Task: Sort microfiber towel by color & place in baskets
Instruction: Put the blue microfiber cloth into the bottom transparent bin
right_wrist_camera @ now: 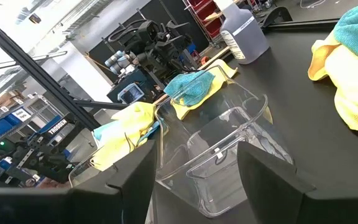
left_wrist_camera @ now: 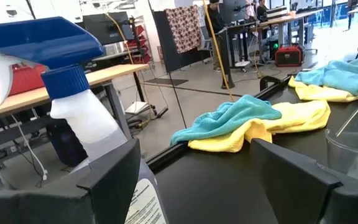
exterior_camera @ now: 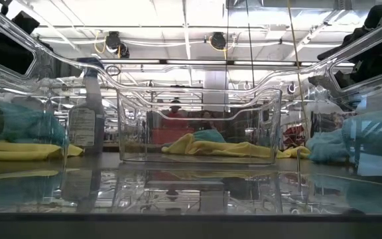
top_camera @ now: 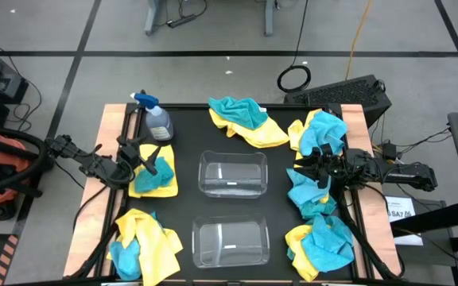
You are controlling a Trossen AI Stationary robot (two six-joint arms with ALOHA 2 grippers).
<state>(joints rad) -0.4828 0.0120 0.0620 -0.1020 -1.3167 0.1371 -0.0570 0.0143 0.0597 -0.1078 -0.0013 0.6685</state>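
Yellow and teal towels lie in heaps on the black table: far middle, along the right side, near left, and left middle. Two clear baskets stand in the middle, the far basket and the near basket. My left gripper hovers open at the left-middle heap's far edge, beside the spray bottle. My right gripper is open among the right-side towels, facing the far basket. Neither holds a towel.
A clear spray bottle with a blue trigger stands close to my left gripper, on its far side. Wooden rails edge the table left and right. Bare black surface lies between the bottle and the far basket.
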